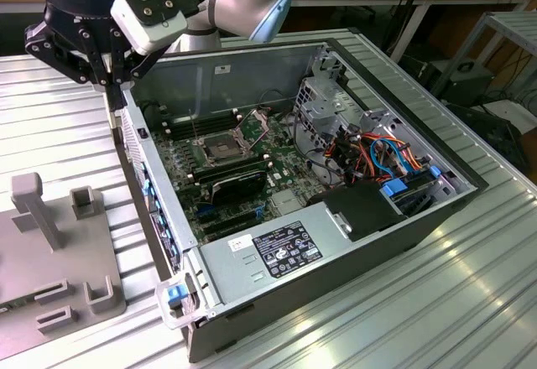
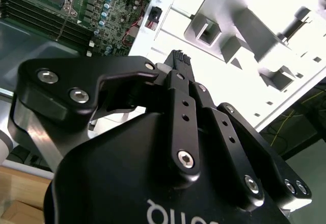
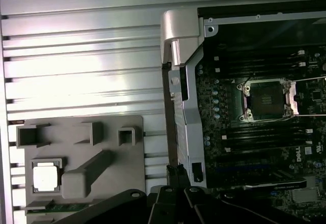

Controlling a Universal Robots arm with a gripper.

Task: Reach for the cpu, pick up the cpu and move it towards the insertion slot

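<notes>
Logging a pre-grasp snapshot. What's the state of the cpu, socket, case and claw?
cpu: lying flat in a recess of the grey fixture plate, not gripped.
cpu socket: uncovered, dark centre exposed, no chip in it.
computer case: side open, interior exposed.
claw: shut, empty, above the case wall that faces the fixture plate.

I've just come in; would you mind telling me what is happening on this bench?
A robot arm's black gripper, shut and empty, hangs at the edge of the open grey computer case. The small silvery-tan square cpu lies in a recess of the grey plastic fixture beside the case. The silvery-framed square insertion slot inside shows its dark centre.
</notes>
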